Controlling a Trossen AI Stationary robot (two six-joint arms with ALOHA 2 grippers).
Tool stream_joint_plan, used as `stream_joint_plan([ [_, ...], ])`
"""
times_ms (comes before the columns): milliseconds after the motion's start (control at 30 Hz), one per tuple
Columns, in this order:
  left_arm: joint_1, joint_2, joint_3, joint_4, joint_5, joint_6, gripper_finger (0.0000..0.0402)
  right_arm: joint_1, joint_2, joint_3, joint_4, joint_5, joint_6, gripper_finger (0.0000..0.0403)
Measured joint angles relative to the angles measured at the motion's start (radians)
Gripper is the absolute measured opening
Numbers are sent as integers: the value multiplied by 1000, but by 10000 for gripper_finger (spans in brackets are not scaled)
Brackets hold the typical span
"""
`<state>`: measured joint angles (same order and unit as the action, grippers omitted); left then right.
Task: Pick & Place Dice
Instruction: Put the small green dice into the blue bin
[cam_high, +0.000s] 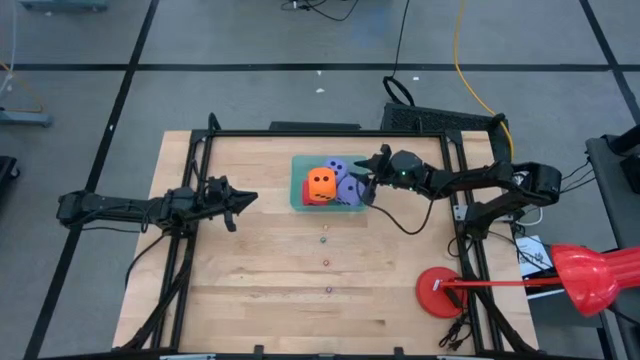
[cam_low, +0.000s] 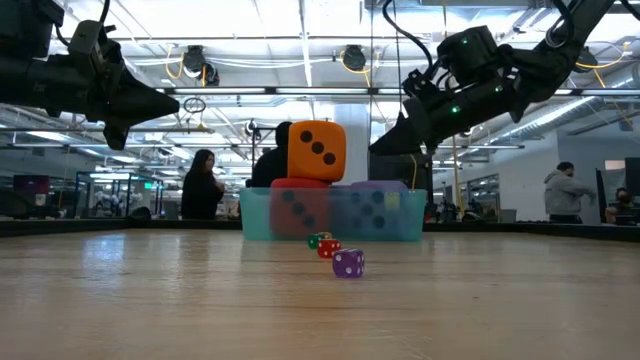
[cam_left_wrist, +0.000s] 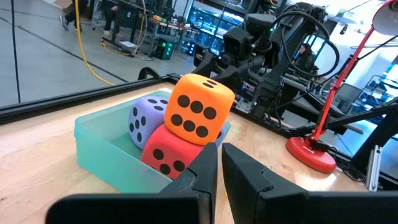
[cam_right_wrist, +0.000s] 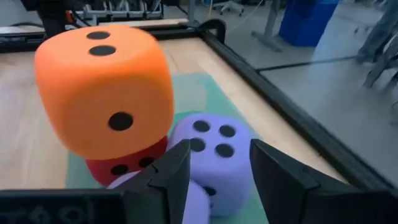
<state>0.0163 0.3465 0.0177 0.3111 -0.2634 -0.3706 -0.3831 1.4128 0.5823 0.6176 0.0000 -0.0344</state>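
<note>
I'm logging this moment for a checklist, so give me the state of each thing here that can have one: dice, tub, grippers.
Orange foam die: stacked on the red die, uppermost.
Red foam die: in the tub, under the orange one.
Two purple-blue foam dice: in the tub, beside the stack.
Translucent teal plastic tub: upright, holding all four dice.
Right gripper: open, above the tub's right side, holding nothing.
Left gripper: shut, empty, left of the tub.

The high view looks straight down on the whole worktop (cam_high: 270, 250). The low view sits at worktop height, facing level across it into the room. Each wrist view looks forward past its own tool, close to the teal bin (cam_left_wrist: 102, 146). All four views share that bin and the orange die (cam_high: 321, 183).
</note>
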Motion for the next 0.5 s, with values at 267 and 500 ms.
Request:
stream_joint_plan([
  [267,0,0,0,0,0,0,33,-37,0,0,52,2,-48,155],
  [500,0,0,0,0,0,0,33,-53,0,0,-3,-5,-32,155],
])
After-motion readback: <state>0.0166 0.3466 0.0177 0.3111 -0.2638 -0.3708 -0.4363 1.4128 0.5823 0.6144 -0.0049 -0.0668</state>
